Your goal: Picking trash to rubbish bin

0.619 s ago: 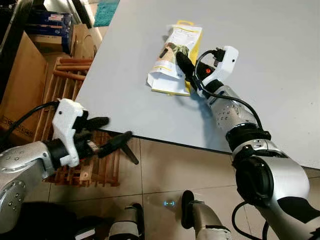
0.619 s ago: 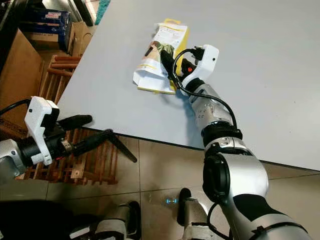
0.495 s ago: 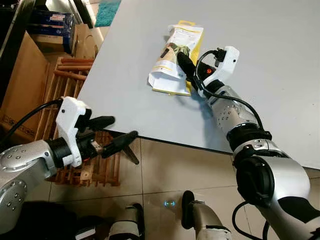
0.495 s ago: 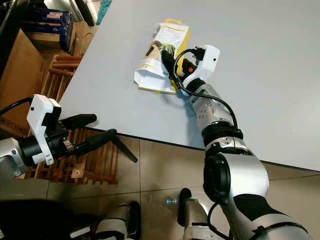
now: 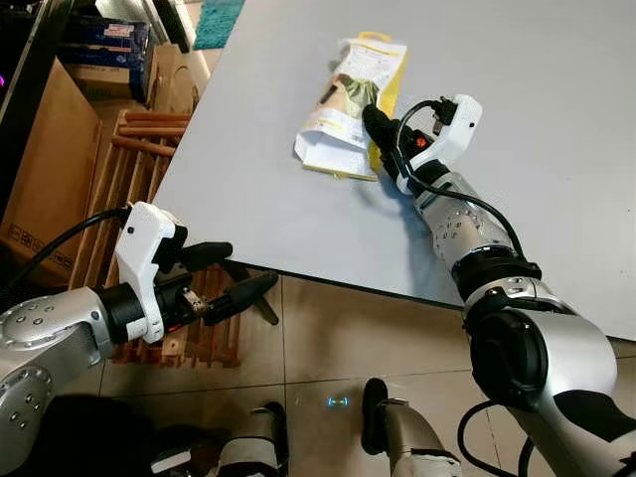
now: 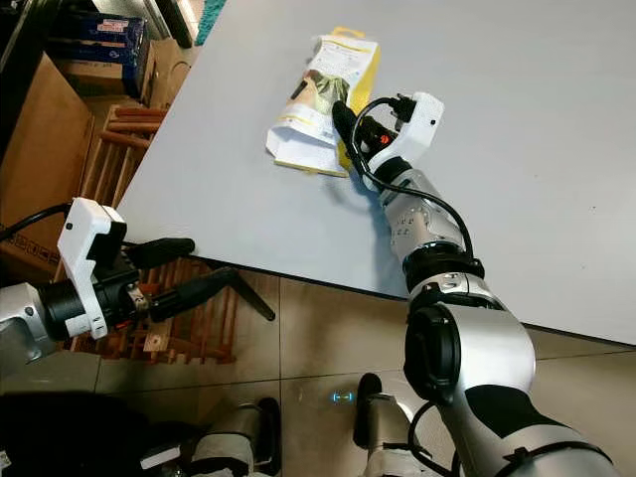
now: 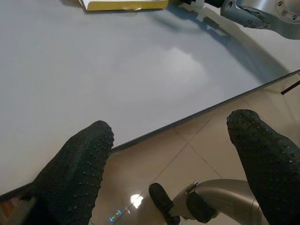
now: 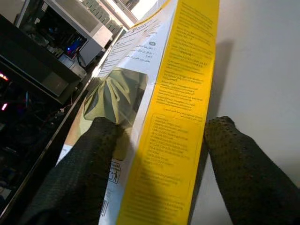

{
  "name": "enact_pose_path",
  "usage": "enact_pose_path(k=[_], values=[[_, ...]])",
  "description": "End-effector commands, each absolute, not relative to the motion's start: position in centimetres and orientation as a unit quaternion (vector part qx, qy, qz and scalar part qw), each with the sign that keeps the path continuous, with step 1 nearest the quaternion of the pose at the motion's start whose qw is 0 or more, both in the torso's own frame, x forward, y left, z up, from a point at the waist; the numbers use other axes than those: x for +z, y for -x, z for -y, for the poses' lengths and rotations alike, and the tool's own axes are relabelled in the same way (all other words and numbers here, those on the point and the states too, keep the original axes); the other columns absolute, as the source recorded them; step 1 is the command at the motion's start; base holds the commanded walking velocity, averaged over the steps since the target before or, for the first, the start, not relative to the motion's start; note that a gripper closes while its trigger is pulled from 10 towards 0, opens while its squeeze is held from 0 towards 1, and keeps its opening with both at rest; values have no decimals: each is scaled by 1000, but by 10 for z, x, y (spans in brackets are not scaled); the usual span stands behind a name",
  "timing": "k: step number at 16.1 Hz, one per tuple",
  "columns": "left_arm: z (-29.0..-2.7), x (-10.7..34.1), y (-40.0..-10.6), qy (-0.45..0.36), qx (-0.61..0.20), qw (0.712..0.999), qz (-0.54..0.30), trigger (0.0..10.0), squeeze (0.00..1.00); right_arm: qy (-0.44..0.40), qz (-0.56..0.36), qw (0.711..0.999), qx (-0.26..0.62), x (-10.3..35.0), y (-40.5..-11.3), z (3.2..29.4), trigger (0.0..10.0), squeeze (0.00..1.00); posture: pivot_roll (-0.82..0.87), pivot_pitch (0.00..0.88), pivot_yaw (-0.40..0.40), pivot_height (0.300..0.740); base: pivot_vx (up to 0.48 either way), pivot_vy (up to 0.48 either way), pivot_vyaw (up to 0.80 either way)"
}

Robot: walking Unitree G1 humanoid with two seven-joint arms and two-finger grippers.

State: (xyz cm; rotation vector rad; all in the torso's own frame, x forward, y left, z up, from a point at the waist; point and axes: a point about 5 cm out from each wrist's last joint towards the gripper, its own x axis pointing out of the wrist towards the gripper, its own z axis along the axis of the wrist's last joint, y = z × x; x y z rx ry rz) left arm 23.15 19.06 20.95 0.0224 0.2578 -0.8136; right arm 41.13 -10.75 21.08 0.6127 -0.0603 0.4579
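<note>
A flat yellow and white packet (image 5: 354, 104) lies on the grey table (image 5: 556, 149), towards its far left part and a little in from the left edge; the right gripper (image 5: 379, 125) reaches across the table to the packet's near right edge, its black fingers (image 8: 93, 168) set apart with one resting on the printed face and the other down on the table just beside the yellow side, so the jaws straddle that edge without being closed on it; a black cable loops over the white wrist housing behind them; the left gripper (image 5: 234, 273) hangs off the table's near left corner, over the tiled floor (image 5: 338, 338), with its two fingers (image 7: 75, 173) spread apart and holding nothing; behind it a wooden rack (image 5: 119, 179) stands on the floor beside the table, and further left is a brown cardboard box (image 5: 40, 159); the robot's feet (image 5: 388, 437) show on the tiles at the bottom of the eye views.
</note>
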Motion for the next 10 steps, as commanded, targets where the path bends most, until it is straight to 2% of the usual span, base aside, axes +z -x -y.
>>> enact_pose_path(k=[1, 10], values=[[-192, 212, -228, -16, -394, 910, -126, 10000, 0, -314, -70, 922, 213, 163, -400, 95, 0, 0, 369, 391, 88, 740, 0, 0, 0], [-194, 213, -227, -22, -386, 913, -129, 10000, 0, -319, -69, 923, 206, 162, -400, 95, 0, 0, 395, 395, 90, 740, 0, 0, 0]])
